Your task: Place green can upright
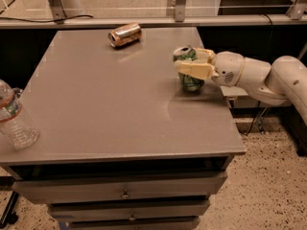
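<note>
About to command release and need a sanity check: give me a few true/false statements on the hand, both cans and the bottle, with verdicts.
1. The hand is closed on the green can. True.
2. The green can lies on its side. False: it is roughly upright, near the right edge of the table.
3. The orange can stands upright. False: it lies on its side near the far edge.
4. The bottle is at the table's left edge, apart from both cans. True.
</note>
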Tool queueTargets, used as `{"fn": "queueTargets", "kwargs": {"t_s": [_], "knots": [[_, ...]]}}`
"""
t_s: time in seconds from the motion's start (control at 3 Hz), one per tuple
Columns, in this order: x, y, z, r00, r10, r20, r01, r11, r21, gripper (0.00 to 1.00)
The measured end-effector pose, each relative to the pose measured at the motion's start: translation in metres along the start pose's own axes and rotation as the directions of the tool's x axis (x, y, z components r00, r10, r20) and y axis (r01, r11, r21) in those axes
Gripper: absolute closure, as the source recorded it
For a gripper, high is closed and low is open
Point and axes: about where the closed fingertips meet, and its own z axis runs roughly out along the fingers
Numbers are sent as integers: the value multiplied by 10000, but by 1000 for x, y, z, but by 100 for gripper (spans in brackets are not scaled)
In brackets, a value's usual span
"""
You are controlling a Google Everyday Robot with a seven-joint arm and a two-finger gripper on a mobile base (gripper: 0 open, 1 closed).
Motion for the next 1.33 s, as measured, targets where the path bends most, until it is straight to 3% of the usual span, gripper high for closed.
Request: {"fn": "queueTargets", "kwargs": {"t_s": [0.67,1.33], "knots": [[5,8,-33,9993,231,279,-229,9997,-48,59],[6,13,-39,9991,304,300,-304,9995,16,13]]}}
